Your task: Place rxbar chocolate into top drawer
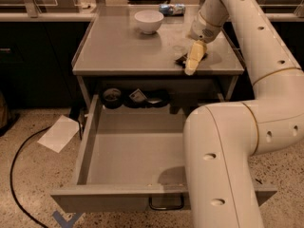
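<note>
Camera view, looking down from above the front of your robot. Nearest you, a blue tape mark point(67, 218) sits on the speckled floor, and a black cable point(14, 175) curves along the left.

Just beyond, the top drawer point(133, 151) stands pulled fully out towards you. Its thin loop handle point(166, 204) hangs from the front panel. The grey bottom is bare across the front and middle. Your arm point(223, 165), thick and white, rises from the lower right and covers the drawer's right side.

A sheet of white paper point(59, 133) lies on the floor left of the drawer.

At the drawer's back edge, under the table top, sit a black tape roll point(112, 97) and, just to its right, a small packet point(138, 95).

Above is the grey table point(118, 46). Your arm bends back over its right side and ends in the gripper point(190, 69), pale yellow, pointing down at the table's front right edge. You cannot tell whether it is wide or narrow.

The rxbar point(181, 60) shows as a dark shape on the table top, touching the gripper's left side and partly hidden by it. You cannot tell whether it is held. It is not in the drawer.

Farther back, a white bowl point(148, 21) stands upright, well apart from the gripper. At the far edge lies a bluish packet point(172, 8).
</note>
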You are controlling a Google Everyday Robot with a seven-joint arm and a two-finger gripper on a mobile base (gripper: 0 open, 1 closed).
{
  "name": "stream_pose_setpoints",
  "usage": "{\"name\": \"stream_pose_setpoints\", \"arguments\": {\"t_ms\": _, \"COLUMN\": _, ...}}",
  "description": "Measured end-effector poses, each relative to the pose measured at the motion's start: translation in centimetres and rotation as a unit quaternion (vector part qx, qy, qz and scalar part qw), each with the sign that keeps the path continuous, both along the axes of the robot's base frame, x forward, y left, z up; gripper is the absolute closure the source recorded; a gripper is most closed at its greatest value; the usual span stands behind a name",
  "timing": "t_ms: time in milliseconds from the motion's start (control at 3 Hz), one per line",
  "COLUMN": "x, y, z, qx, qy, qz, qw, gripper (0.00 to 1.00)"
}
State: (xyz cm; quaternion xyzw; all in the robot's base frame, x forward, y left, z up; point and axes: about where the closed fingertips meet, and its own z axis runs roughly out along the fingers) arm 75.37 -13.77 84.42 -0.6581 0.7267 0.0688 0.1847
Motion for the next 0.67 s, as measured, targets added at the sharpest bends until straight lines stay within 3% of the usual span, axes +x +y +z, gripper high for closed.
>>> {"name": "stream_pose_setpoints", "arguments": {"t_ms": 667, "x": -0.1, "y": 0.3, "z": -2.8, "qx": 0.017, "qy": 0.030, "qz": -0.001, "qw": 0.9994, "gripper": 0.00}}
